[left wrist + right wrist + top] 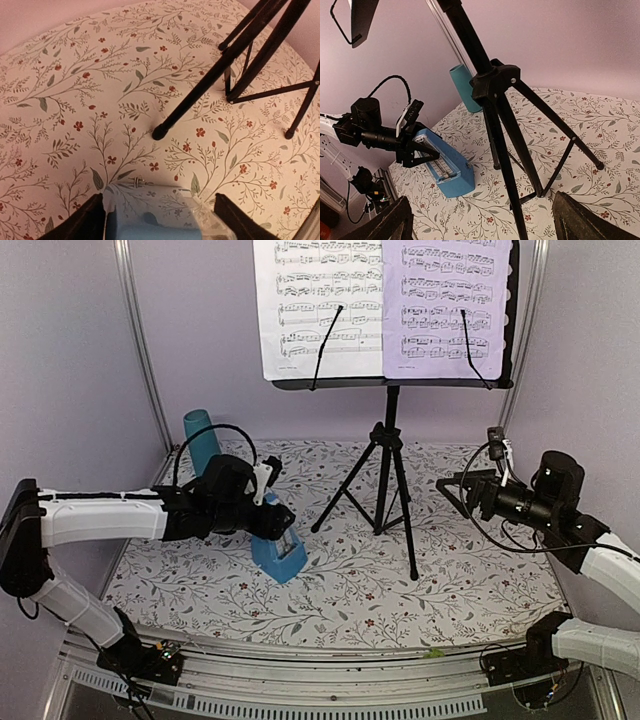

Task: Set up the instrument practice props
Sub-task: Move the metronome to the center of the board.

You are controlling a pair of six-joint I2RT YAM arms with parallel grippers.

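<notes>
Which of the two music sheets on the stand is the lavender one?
The right sheet; the left sheet beside it is white.

table (450,580): floral top | standing: music stand (385,480), teal cup (200,440), metronome (280,555)

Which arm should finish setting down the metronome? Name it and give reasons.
Left. Its claw straddles the top of the blue metronome. The right claw hangs open on the far side of the music stand, well away from the metronome.
</notes>
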